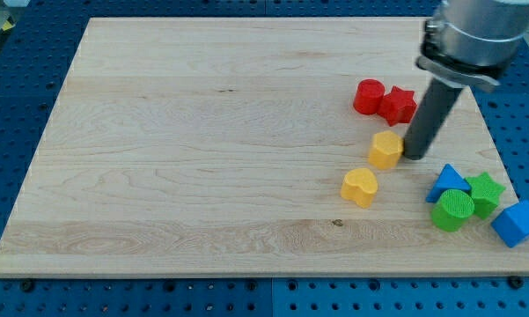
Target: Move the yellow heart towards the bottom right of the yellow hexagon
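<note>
My tip (415, 156), the lower end of the straight dark rod, rested on the pale wooden board (202, 141) just to the right of the yellow hexagon block (386, 150), so close that I could not tell whether the two touched. There was no claw to report on: the arm ended in the plain rod below a grey metal collar (468, 40), so nothing could be wide, narrow or holding.

The yellow heart block (360, 186) lay on the board below and slightly left of the yellow hexagon block, near it but apart, with bare wood between them. It sat to the lower left of my tip.

Toward the view's top, a red round block (368, 96) and a red star-shaped block (398, 105) sat side by side, touching, just above the yellow hexagon block and left of the rod.

At the board's right side, near the bottom, four blocks clustered together: a blue triangular block (448, 180), a green round block (453, 210) just below it, a green star-shaped block (485, 194) to their right, and a blue cube-like block (517, 223) at the board's right edge. This cluster stood well to the right of the yellow heart block.
</note>
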